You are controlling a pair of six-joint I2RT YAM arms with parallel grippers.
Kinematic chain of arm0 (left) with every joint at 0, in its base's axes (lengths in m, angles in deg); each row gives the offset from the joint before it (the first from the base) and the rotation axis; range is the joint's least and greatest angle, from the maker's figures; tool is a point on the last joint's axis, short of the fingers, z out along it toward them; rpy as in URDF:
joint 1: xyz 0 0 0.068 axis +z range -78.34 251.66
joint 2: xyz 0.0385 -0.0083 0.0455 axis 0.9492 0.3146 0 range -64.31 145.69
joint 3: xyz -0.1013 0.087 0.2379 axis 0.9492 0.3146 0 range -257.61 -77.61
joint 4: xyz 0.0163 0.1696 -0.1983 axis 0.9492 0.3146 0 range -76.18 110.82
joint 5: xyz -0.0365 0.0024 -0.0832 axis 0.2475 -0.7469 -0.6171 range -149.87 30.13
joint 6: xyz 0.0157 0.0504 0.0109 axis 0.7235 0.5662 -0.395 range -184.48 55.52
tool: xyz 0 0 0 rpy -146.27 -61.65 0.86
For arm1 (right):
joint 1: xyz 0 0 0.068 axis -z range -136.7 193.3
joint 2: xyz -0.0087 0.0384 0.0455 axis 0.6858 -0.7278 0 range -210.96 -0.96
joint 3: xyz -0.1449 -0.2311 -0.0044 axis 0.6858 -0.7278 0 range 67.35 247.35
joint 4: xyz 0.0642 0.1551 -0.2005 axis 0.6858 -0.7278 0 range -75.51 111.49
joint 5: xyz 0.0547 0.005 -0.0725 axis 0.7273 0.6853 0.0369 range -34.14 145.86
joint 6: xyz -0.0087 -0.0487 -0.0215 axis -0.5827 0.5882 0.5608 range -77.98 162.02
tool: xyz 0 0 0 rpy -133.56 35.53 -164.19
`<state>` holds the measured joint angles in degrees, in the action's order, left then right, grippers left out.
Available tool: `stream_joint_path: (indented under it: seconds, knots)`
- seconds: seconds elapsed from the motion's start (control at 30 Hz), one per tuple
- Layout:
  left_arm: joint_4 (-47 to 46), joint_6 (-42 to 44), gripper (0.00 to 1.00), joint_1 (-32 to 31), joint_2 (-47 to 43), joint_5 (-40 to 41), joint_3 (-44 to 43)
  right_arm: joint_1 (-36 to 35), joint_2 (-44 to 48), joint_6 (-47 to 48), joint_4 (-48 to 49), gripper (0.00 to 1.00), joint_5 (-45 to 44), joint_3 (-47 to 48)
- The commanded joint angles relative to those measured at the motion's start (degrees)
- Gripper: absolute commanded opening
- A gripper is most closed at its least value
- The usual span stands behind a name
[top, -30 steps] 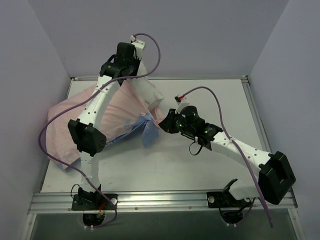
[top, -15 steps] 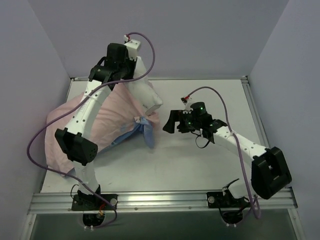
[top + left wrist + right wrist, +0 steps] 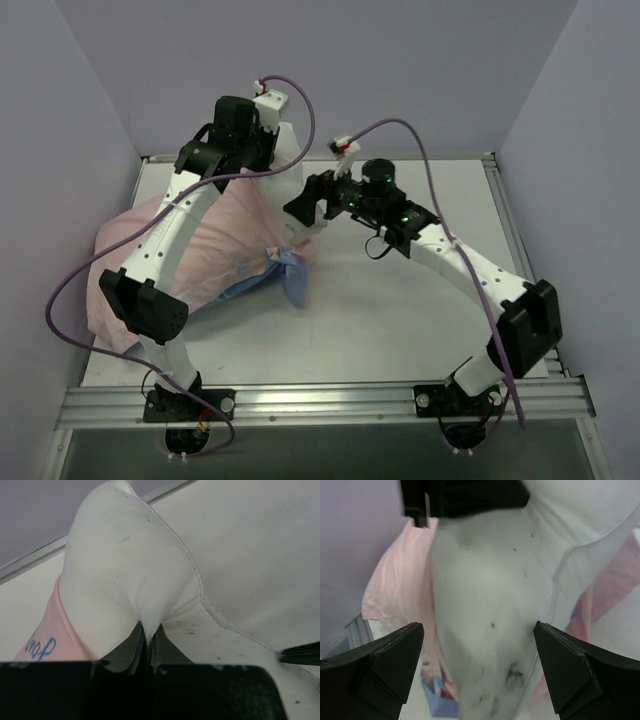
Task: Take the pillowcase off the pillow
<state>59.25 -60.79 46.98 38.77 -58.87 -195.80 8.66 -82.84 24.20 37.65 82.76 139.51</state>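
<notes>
Pale pink cloth covers the left half of the surface (image 3: 400,330) in the top view. The pillowcase (image 3: 200,255), pink side out, sprawls from the left edge toward the middle, with a blue bunch gathered near the centre. The pillow (image 3: 287,172) shows as a white end near the far edge, held up by the left gripper (image 3: 267,150). Its long axis runs from there down toward the near left corner, inside the cover. The right gripper (image 3: 296,207) hangs just right of that white end, above the blue bunch

From the left wrist we see the left gripper (image 3: 146,637) clenched on a fold of the pillow (image 3: 125,565), the cloth puckering into its closed jaws. A rim of pillowcase (image 3: 42,645) shows at lower left, so this end is bare of the cover

From the right wrist, the right gripper (image 3: 479,645) is spread wide and grasps nothing. The pillow (image 3: 485,580) hangs straight ahead of it, with the pillowcase (image 3: 395,585) draped behind at the left and pink again at the far right

We judge the pillow only partly out. The cover's mouth lies below and left of the right gripper, which is the nearer free one. The next move likely turns on it closing on the white pillow itself while the left opens and takes a new grip
</notes>
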Motion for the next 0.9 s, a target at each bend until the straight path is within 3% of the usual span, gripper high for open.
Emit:
stream_joint_path:
  seconds: [0.0,0.13,0.23,0.33,0.37,0.4,0.43,0.47,0.57,0.7,0.77,0.83,0.87]
  knots:
    - [-5.4,0.0,0.02,-0.1,-3.5,-2.6,-2.0,-2.9,-10.3,2.3,-1.6,1.0,-0.1,5.2]
    - [-4.9,0.1,0.02,-0.2,-4.6,-3.6,-1.2,-2.4,-18.5,3.5,-0.6,1.0,-3.4,7.6]
    - [-4.8,0.2,0.02,-0.2,-5.2,-4.7,-0.5,-2.6,-22.2,3.0,-0.3,0.97,0.6,8.9]
    - [-4.5,0.8,0.02,-0.3,-4.8,-5.3,-0.5,-3.3,-23.9,0.0,4.4,0.54,6.7,8.7]
    - [-4.0,1.1,0.02,-0.4,-4.3,-5.4,-1.2,-3.3,-24.2,-2.3,5.7,0.12,7.5,8.3]
    - [-3.3,1.6,0.28,-0.3,-3.8,-6.4,-2.1,-3.2,-24.5,-3.1,7.5,0.0,7.8,8.1]
    - [0.2,3.7,0.81,-0.3,-3.3,-7.4,-3.2,-3.2,-24.6,-3.9,8.7,0.0,9.6,7.8]
    - [2.9,5.4,0.94,-0.3,-2.5,-9.2,-4.5,-2.9,-24.5,-6.4,10.0,0.0,10.1,7.0]
    - [15.4,10.2,0.94,0.9,-3.1,-12.2,-9.3,-1.5,-23.8,-10.8,14.5,0.0,10.5,5.3]
    - [28.0,14.8,0.94,8.1,-13.8,-16.3,-5.8,0.7,-23.1,-19.6,20.5,0.0,9.4,2.4]
    - [30.9,17.9,0.94,8.5,-22.2,-10.3,6.8,0.4,-23.2,-21.6,21.4,0.0,8.4,2.4]
    - [26.1,17.3,0.94,8.3,-27.8,-7.8,24.5,-0.6,-23.3,-26.0,24.3,0.0,7.6,2.1]
    - [24.4,17.5,0.94,8.1,-32.0,-8.3,29.1,-1.0,-23.5,-27.6,26.0,0.0,7.3,2.1]
